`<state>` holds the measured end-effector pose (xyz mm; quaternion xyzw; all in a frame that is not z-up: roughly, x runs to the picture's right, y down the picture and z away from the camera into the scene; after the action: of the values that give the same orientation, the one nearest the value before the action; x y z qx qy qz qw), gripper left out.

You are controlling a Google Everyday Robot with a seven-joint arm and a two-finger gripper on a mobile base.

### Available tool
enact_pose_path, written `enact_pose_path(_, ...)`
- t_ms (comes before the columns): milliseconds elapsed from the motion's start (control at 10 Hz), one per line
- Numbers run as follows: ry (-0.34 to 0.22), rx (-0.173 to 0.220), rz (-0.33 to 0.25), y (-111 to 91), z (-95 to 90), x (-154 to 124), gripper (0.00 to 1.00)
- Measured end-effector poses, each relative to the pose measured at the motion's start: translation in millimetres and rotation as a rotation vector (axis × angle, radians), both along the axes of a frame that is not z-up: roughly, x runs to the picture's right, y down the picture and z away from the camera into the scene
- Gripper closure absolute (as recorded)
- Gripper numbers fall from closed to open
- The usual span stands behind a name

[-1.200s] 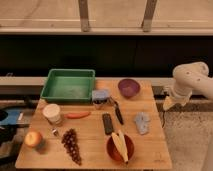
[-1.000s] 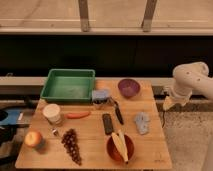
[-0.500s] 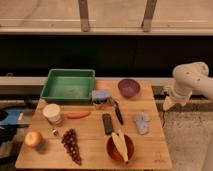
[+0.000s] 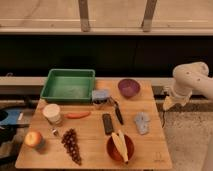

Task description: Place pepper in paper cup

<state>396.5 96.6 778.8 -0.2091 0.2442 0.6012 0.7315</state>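
Note:
The slim orange-red pepper point(image 4: 77, 115) lies flat on the wooden table point(image 4: 92, 150), just right of the white paper cup point(image 4: 52, 113), which stands upright near the left side. The two look close or touching. The arm's white body is at the right, off the table's edge. My gripper point(image 4: 168, 103) hangs down from it beside the table's right edge, far from the pepper and the cup, with nothing seen in it.
A green tray point(image 4: 69, 85) is at the back left, a grey-blue mug point(image 4: 100, 96) beside it, a purple bowl point(image 4: 128, 87) at the back right. An apple-like fruit point(image 4: 33, 139), grapes point(image 4: 71, 145), a dark bar point(image 4: 107, 123), a knife-like tool point(image 4: 117, 112), a grey object point(image 4: 142, 122) and a red bowl with corn point(image 4: 120, 145) fill the front.

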Motion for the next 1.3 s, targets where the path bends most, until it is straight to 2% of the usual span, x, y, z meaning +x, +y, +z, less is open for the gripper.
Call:
enact_pose_path(900,0.001,0.000,-0.003,0.1,-0.6,-0.5,0.34)
enact_pose_path(1100,-0.033,0.022,-0.038,-5.4,-3.4,-10.2,0.34)
enact_pose_path(1300,-0.092,0.047,-0.096,-17.1,-4.2,-40.9,0.34)
